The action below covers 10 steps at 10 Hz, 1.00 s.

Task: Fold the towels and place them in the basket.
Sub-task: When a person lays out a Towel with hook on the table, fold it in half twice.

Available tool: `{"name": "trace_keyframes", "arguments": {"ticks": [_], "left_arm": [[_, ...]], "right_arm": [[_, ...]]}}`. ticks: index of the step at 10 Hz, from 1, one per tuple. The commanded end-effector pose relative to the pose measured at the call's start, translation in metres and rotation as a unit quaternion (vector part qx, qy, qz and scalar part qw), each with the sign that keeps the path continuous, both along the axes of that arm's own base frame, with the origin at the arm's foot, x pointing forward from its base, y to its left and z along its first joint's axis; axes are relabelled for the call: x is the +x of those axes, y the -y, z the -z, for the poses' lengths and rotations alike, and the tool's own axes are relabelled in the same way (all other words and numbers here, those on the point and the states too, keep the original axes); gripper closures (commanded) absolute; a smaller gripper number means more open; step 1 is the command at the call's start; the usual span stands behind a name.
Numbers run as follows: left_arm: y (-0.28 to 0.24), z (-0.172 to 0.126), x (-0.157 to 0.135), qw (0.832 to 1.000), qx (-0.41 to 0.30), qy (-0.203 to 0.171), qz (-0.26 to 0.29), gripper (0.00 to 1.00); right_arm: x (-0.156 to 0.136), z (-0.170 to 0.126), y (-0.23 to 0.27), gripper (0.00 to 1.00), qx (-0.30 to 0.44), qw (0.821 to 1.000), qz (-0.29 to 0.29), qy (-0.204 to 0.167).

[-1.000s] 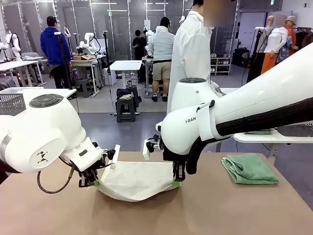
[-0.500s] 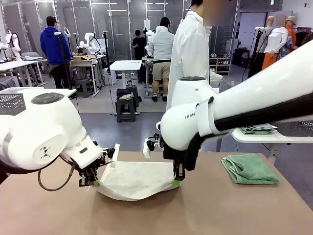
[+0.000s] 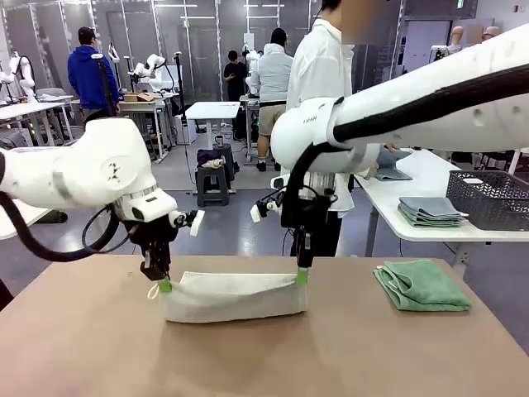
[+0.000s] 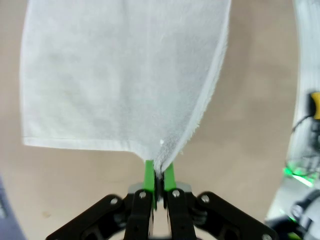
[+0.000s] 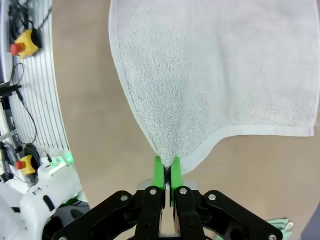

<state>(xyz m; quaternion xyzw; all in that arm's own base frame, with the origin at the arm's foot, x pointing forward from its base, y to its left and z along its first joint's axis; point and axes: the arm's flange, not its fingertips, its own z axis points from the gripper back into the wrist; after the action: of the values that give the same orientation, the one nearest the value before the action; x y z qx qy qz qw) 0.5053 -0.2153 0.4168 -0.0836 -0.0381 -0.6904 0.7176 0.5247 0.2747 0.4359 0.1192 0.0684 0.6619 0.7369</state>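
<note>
Cream towel: slung between the left gripper and right gripper, each clamped tight on an upper corner, its lower edge on the table. Step in hand is probably mid-fold, and the next move calls for laying it flat and doubling it over. Green towel: folded, well to the right of the right gripper, with the basket farther off beyond it.
</note>
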Motion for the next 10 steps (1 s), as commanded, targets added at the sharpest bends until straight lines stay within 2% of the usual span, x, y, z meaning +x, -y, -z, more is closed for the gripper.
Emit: {"name": "trace_keyframes", "arguments": {"ticks": [1,3,5,10], "left_arm": [[0.008,-0.006,0.039,1.0,0.005,-0.02,-0.005,0.92],[0.012,-0.002,0.071,1.0,0.006,-0.023,-0.017,0.92],[0.014,0.005,0.104,0.999,-0.001,0.009,-0.037,0.92],[0.014,0.02,0.144,0.994,0.004,0.054,-0.093,0.92]], "right_arm": [[0.043,0.001,-0.009,0.94,0.015,0.999,-0.007,-0.041],[0.076,0.012,-0.009,0.94,0.026,0.998,-0.003,-0.056],[0.105,0.022,-0.006,0.94,0.029,0.999,0.004,-0.037],[0.144,0.039,-0.001,0.94,-0.013,0.998,0.047,0.026]]}}
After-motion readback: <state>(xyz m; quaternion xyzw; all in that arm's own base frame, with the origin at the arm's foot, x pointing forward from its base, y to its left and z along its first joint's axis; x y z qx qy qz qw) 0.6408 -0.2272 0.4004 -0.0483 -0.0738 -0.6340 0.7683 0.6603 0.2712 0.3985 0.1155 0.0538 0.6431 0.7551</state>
